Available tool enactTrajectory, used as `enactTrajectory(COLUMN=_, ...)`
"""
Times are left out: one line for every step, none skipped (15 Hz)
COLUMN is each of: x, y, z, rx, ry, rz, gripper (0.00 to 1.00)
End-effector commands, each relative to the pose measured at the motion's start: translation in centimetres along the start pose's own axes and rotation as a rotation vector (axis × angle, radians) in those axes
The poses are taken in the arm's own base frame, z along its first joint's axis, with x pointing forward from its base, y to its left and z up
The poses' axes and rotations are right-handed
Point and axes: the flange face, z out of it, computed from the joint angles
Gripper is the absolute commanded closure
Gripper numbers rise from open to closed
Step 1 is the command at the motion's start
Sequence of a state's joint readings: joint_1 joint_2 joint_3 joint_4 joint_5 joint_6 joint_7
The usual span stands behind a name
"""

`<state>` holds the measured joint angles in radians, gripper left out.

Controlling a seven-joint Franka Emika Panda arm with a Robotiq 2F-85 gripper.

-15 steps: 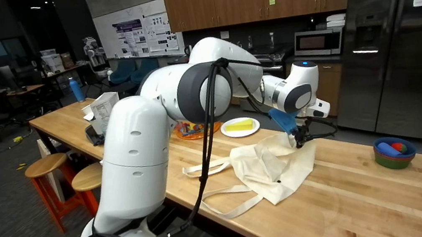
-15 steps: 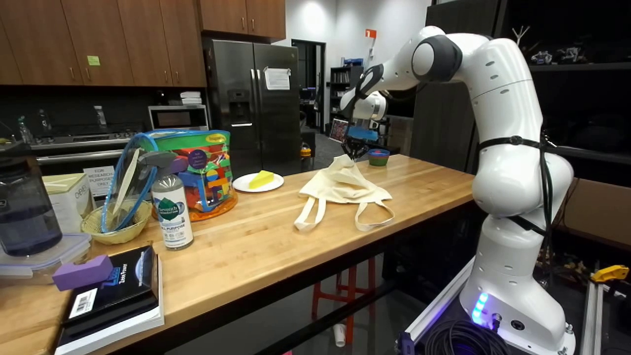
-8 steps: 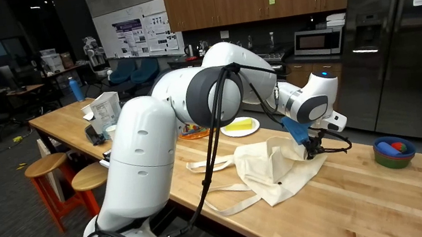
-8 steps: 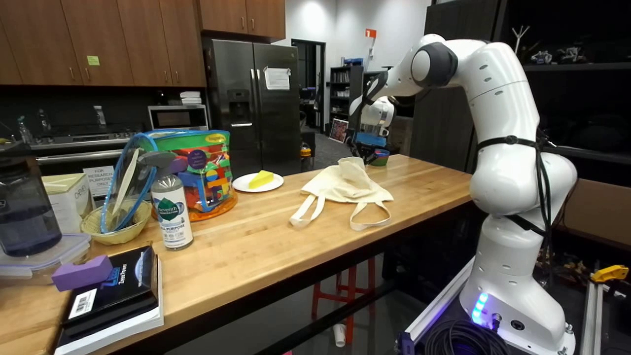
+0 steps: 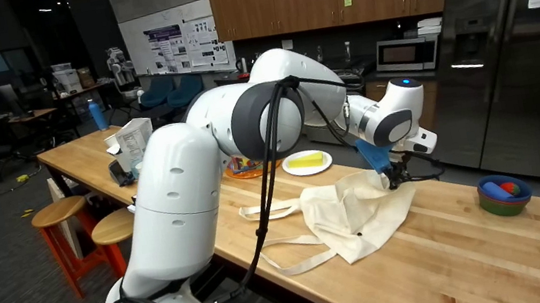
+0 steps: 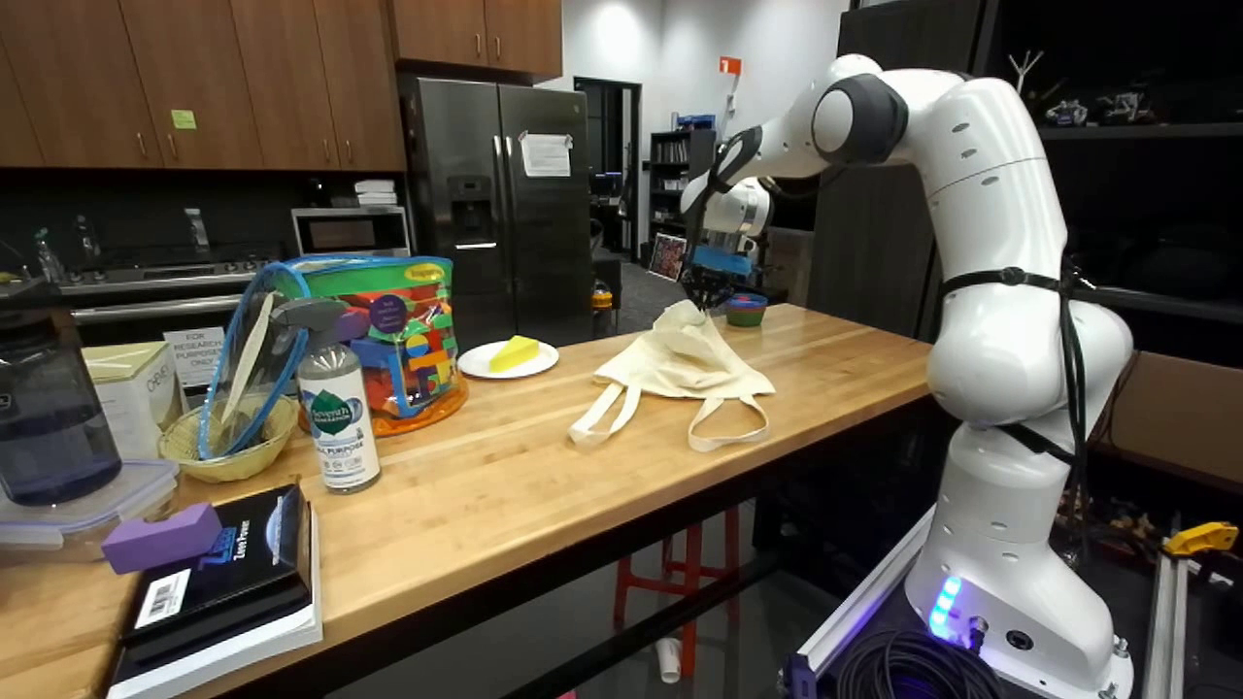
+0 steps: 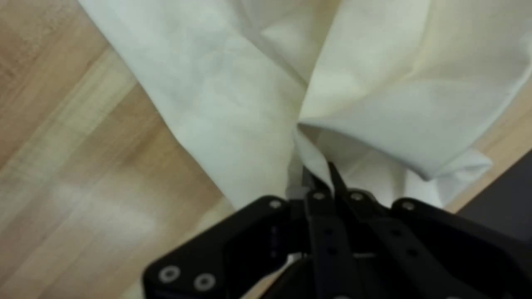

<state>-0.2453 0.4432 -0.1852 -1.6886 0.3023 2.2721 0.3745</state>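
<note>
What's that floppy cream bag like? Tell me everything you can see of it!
The bag looks like cream cotton cloth, with two strap handles and a small dark spot. It lies crumpled on the wooden table, the handles trailing out on one side. On the opposite side, the gripper pinches a fold, holding that part up in a peak. I can't tell if anything's inside.

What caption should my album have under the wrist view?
Black robot gripper pinching a fold of cream tote bag over a butcher-block tabletop.
</note>
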Motion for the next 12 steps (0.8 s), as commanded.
enactTrajectory(x=-2.6, y=-3.2, z=-4.8, rx=0.041, ry=0.062, rz=-0.094, gripper=0.99)
enactTrajectory(x=-3.3, y=-4.3, z=-5.6, rx=0.052, ry=0.073, rz=-0.119, gripper=0.99)
enactTrajectory(x=-4.3, y=-5.3, z=-6.3, rx=0.06, ry=0.08, rz=-0.15, gripper=0.99)
enactTrajectory(x=-5.3, y=-6.4, z=-6.9, rx=0.065, ry=0.087, rz=-0.181, gripper=0.99)
enactTrajectory(x=-6.4, y=-7.4, z=-7.4, rx=0.067, ry=0.09, rz=-0.216, gripper=0.99)
enactTrajectory(x=-7.5, y=-8.3, z=-7.7, rx=0.068, ry=0.092, rz=-0.25, gripper=0.99)
enactTrajectory(x=-8.8, y=-9.3, z=-7.8, rx=0.065, ry=0.09, rz=-0.289, gripper=0.99)
enactTrajectory(x=-10.1, y=-10.2, z=-7.8, rx=0.061, ry=0.09, rz=-0.328, gripper=0.99)
enactTrajectory(x=-11.5, y=-11.1, z=-7.8, rx=0.053, ry=0.089, rz=-0.371, gripper=0.99)
enactTrajectory(x=-13.1, y=-12.1, z=-7.6, rx=0.042, ry=0.087, rz=-0.419, gripper=0.99)
enactTrajectory(x=-14.5, y=-13.0, z=-7.5, rx=0.031, ry=0.085, rz=-0.462, gripper=0.99)
enactTrajectory(x=-16.1, y=-13.9, z=-7.3, rx=0.02, ry=0.083, rz=-0.509, gripper=0.99)
